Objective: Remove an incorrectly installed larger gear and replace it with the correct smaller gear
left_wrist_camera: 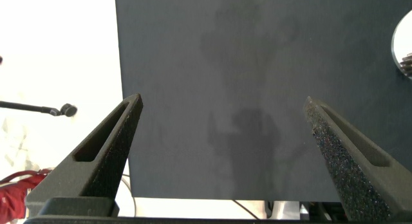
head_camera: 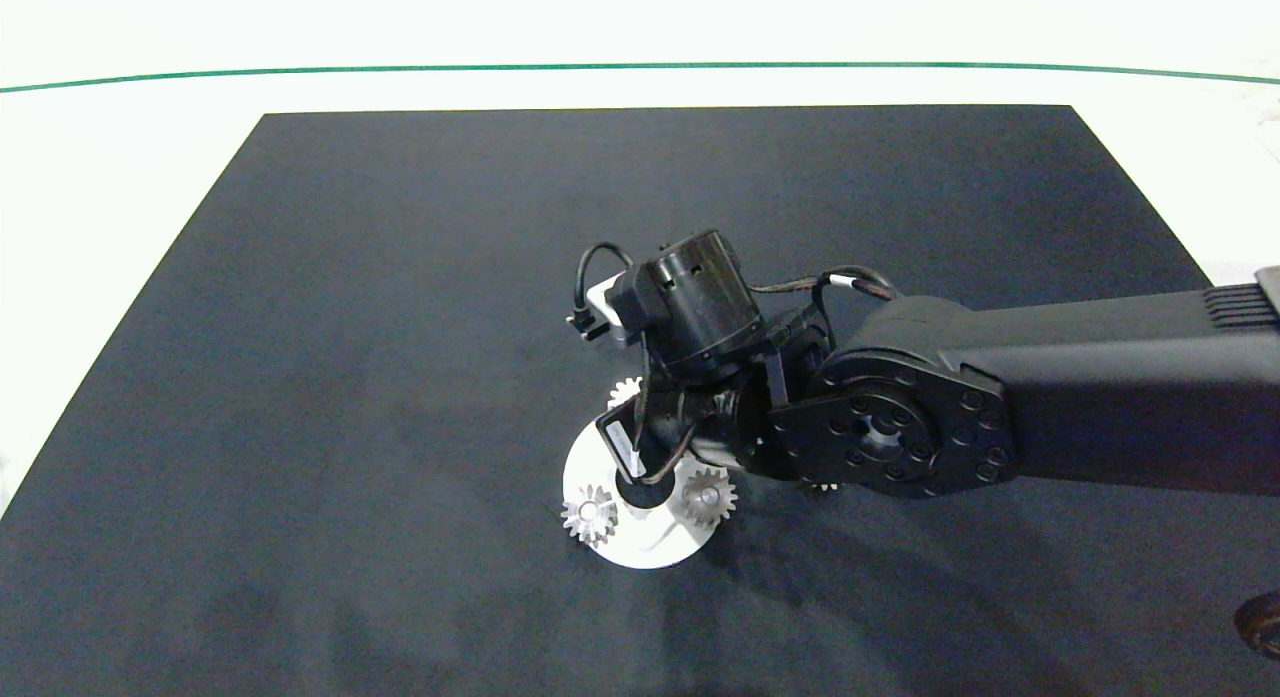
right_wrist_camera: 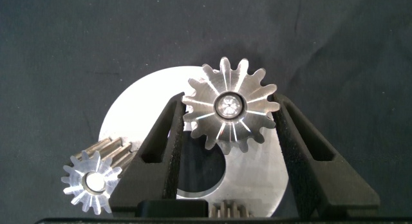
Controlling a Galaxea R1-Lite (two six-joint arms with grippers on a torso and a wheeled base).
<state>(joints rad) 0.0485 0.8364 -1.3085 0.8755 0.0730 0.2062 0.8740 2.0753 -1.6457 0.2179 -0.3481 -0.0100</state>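
the right gripper points down over the white round plate, its two black fingers drawn in narrow on either side of the larger gear. the gear sits between the fingers near their tips, and its teeth overlap the inner edge of each finger, so it looks clamped from both sides. its flat face is turned up toward the wrist camera, with a small shiny spot in the centre bore. it lies over the plate, just beside the dark round hole in the plate's middle.

out from the fingers, a second gear stands at the plate's rim, apart from the held one and outside the finger on that side. it is narrower, and the sides of its teeth show. the top of a third gear shows close to the gripper body, mostly cut off.

in the head view the right arm reaches in from the right edge, and its wrist covers the far half of the plate, hiding the grip itself. a little toothed edge peeks from under the arm on the dark mat; which gear it is cannot be told.

the left gripper hangs off to the side over the mat, near the mat's edge, its fingers spread wide with nothing between them. the plate's rim is well apart from it.
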